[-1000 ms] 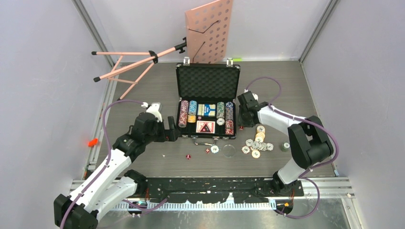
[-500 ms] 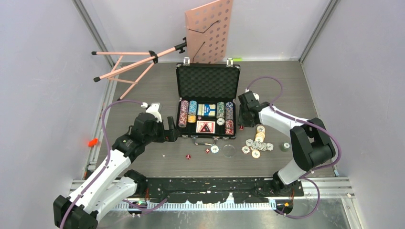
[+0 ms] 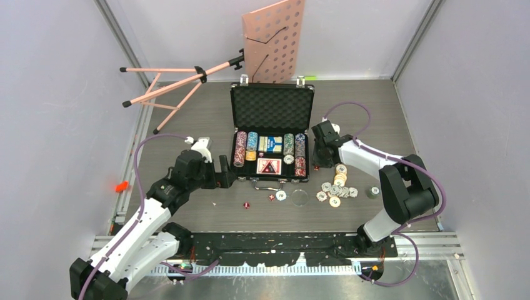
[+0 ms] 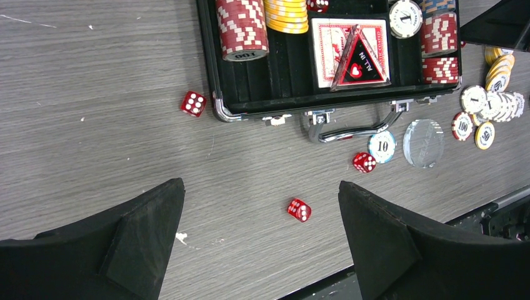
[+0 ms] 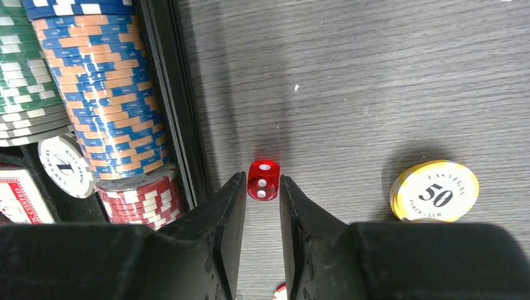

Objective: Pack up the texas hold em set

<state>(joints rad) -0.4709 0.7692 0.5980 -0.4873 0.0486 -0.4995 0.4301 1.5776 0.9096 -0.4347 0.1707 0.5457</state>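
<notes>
Your right gripper point(image 5: 262, 187) sits low at the right wall of the open black briefcase point(image 3: 272, 107), its two fingers drawn close together. A small red die point(image 5: 263, 180) lies on the table right at their tips, in the centre of the right wrist view. You cannot tell from here whether the pads are pinching it or only flanking it. To the left of that die, inside the case, are a blue-and-orange chip stack point(image 5: 106, 94) and a red chip stack point(image 5: 140, 197). To its right, a yellow 50 chip point(image 5: 435, 190) lies on the wood.

Your left gripper point(image 4: 260, 187) has its jaws spread wide and holds nothing. It hangs over the table to the left of the case, by its front-left corner. Between its fingers in the left wrist view lies a second red die point(image 4: 299, 209). A third die point(image 4: 364, 162) rests beside a 10 chip point(image 4: 382, 146) and a clear round disc point(image 4: 423, 142), near the silver handle point(image 4: 356, 128). A fourth die point(image 4: 194, 103) is at the case's left corner.

Loose chips point(image 3: 334, 187) are scattered at the lower right of the case. The pink music stand point(image 3: 275, 40) lies along the top of the overhead frame.
</notes>
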